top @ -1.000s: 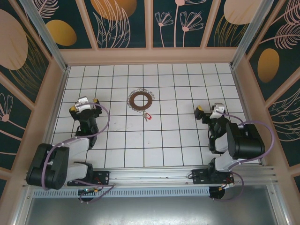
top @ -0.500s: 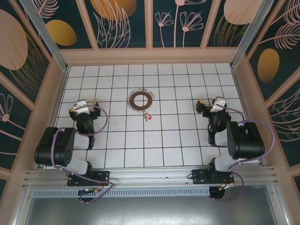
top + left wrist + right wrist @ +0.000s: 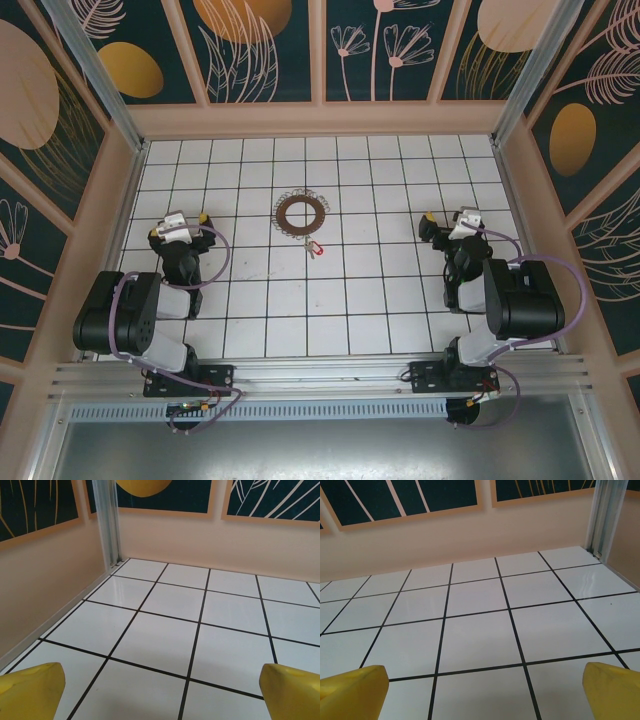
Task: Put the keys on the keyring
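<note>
On glossy tiles [image 3: 400, 300], frilly brown keyring [image 3: 284, 213], red-headed key [image 3: 317, 248], both end effectors [image 3: 178, 224] [image 3: 447, 221] released.

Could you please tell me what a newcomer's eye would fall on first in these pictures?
The eye goes first to the brown keyring with its frilly wire edge, lying near the middle of the white tiled table. The tiny red-headed key lies close by, on the side nearer the arms. To either side, the left hand and the right hand stand open and empty, yellow-tipped, well away from both.
</note>
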Robot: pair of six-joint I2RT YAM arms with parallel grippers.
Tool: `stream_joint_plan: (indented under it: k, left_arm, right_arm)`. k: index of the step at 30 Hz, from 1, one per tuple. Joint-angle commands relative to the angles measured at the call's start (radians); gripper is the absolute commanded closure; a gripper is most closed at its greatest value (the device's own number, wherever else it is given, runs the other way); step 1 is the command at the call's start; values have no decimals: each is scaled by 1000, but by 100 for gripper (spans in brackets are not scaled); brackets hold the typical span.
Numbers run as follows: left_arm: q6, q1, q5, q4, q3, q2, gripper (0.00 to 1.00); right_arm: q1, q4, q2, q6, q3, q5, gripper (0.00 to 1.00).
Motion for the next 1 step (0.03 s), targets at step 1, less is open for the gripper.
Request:
stream_joint_plan:
  k: [1]
  left_arm:
    - [-14,7,12,35,12,-1,1]
  right_arm:
    - [4,11,3,4,8,21,1]
